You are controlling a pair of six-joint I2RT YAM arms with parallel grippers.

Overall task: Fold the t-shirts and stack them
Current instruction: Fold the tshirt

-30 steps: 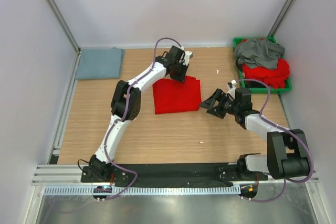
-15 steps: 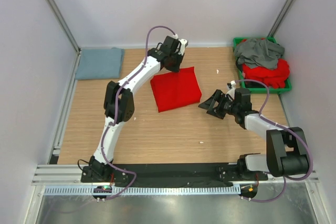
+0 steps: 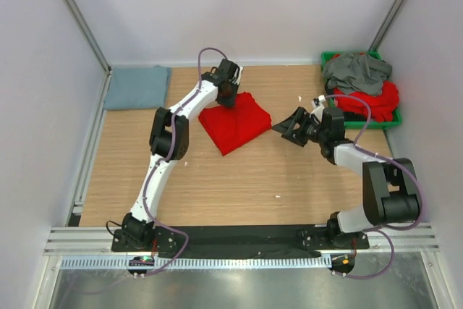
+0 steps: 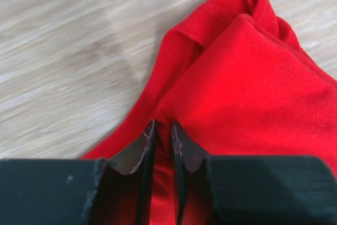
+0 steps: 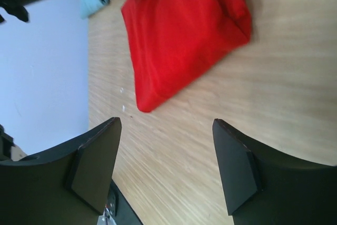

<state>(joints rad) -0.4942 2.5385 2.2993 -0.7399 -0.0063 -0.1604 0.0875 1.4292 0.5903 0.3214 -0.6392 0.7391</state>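
Red folded t-shirt [image 4: 247, 88]: a thin ridge at its edge is pinched between the nearly closed jaws of the left gripper [image 4: 163, 128]; the rest spreads ahead and to one side of them. Right gripper [image 5: 166, 130]: jaws wide apart and holding nothing, over bare wooden table [image 5: 274, 93], the red shirt ahead of its tips and not touching. Blue-grey t-shirt [image 3: 136, 86]: folded, well off from both jaws. Green bin [image 3: 327, 56]: near the right gripper, holding a dark grey t-shirt [image 3: 356, 70] over red t-shirts [image 3: 372, 103].
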